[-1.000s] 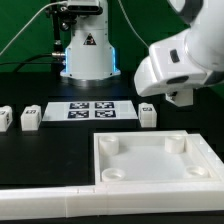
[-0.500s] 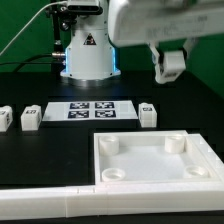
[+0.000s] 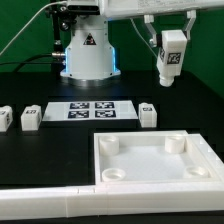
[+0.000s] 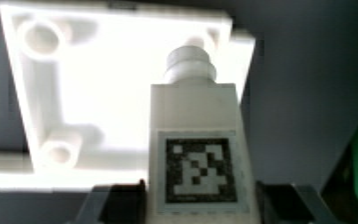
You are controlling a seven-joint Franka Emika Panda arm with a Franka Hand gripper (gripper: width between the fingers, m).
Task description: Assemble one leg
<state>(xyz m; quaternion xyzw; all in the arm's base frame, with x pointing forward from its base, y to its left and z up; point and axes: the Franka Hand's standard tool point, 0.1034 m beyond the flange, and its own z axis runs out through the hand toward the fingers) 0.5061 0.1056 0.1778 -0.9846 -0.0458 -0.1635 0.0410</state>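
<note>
Dark fingers [image 4: 115,203]: one stands on each side of the leg's near end and presses on it. The gripper [image 3: 170,37] is closed around the leg, no wider than the leg itself.
Leg [image 3: 171,58]: a white block held upright in the air with its tag facing the exterior camera. It is high above the black table [image 3: 50,150] and well apart from the panel [image 3: 150,162].
Wrist view: a round peg [image 4: 190,60] on the leg's far end. The panel's round sockets lie behind the leg.
Exterior view only: the marker board [image 3: 90,110], small white blocks [image 3: 30,118] on the table beside it, and the long rail [image 3: 50,205] along the near edge.
Change: half a second ago the gripper was lower and the tag did not show. Now it is higher and the tag is plain.
</note>
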